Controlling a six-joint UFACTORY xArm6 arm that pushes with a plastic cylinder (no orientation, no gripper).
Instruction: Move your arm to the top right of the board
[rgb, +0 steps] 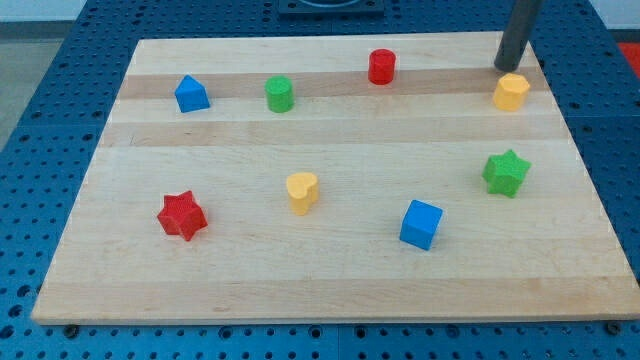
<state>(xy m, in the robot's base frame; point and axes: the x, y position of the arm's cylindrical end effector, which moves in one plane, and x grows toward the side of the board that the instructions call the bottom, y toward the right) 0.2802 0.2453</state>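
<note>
A: Where is my tip (507, 68)?

B: Down on the board (330, 290) near its top right corner, just above the yellow block (511, 91); touching or not, I cannot tell.

A: Any claw?

B: Only a bare rod, holding nothing.

A: And farther out?

B: A green star (506, 172) sits below the yellow block, and a blue cube (421, 223) lower left of that. Along the top stand a red cylinder (382, 66), a green cylinder (279, 94) and a blue block (191, 94). A yellow heart (302, 191) and a red star (182, 215) lie toward the bottom left.

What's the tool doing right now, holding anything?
My tip: a bare rod, nothing to open or close, holding nothing, at the board's top right, just above the yellow hexagonal block.
</note>
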